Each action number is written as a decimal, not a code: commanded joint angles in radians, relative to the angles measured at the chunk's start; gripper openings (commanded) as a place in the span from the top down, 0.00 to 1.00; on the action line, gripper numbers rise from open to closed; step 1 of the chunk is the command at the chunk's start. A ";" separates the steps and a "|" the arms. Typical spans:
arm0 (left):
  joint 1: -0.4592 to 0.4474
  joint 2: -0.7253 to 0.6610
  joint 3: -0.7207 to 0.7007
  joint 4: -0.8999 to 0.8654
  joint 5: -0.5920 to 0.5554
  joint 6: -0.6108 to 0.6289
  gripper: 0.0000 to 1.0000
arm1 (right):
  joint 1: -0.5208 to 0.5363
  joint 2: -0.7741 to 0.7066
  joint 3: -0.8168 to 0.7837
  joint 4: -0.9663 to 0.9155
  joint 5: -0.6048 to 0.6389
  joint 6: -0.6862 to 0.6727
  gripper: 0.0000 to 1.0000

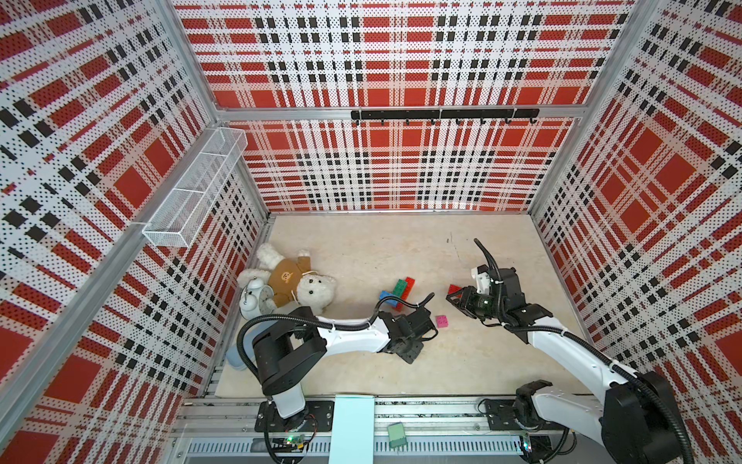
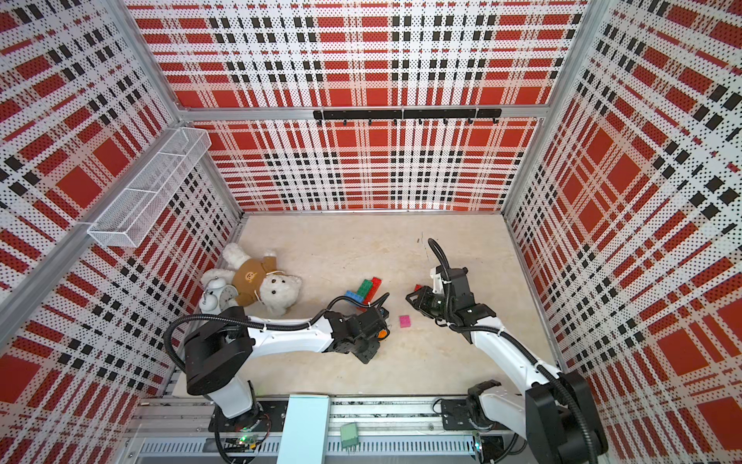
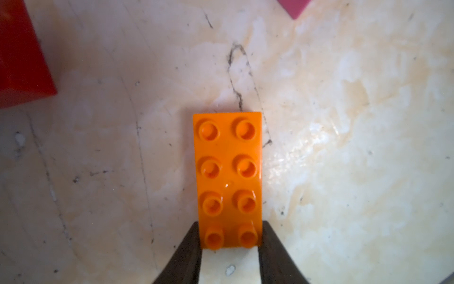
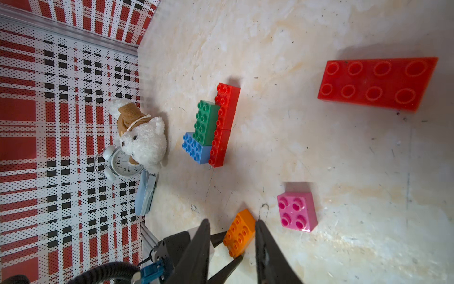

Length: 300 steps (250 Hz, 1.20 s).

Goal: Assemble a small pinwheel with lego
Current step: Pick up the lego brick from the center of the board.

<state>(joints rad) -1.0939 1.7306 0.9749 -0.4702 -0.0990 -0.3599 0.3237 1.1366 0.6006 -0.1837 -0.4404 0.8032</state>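
Note:
The lego lies in pieces on the beige floor, and no pinwheel is in view. My left gripper [image 3: 231,225] is part open around the near end of the orange brick [image 3: 228,172], which rests flat, studs up. A pink square [image 4: 296,211] sits just beside it. Farther off, green [image 4: 206,121], blue [image 4: 195,147] and two red bricks [image 4: 226,108] stand joined in a cluster [image 1: 397,293]. My right gripper [image 4: 233,222] hangs open and empty above the floor, next to a loose red brick [image 4: 375,83] in a top view [image 1: 455,288].
A white teddy bear [image 1: 297,281] and an alarm clock [image 1: 257,301] lie against the left wall, with a pale blue flat object [image 4: 146,194] nearby. A wire basket [image 1: 196,189] hangs on that wall. A black hook rail [image 1: 441,114] crosses the back wall.

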 commanded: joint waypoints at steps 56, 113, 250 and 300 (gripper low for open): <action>-0.006 0.008 0.024 0.022 -0.025 -0.008 0.48 | -0.003 -0.002 0.000 0.026 0.002 -0.001 0.68; -0.006 0.024 0.036 0.030 -0.021 -0.007 0.58 | -0.003 0.020 0.001 0.038 -0.004 -0.001 0.68; 0.210 -0.277 -0.044 -0.047 0.075 -0.036 0.77 | 0.029 0.251 0.087 0.248 -0.076 -0.003 0.71; 0.265 -0.269 -0.029 -0.087 0.101 -0.014 0.78 | 0.050 0.357 0.133 0.356 -0.098 0.029 0.74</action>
<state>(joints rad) -0.8303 1.4483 0.9539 -0.5049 -0.0364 -0.3889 0.3595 1.4517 0.6941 0.0422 -0.5140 0.8082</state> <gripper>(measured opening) 0.343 0.269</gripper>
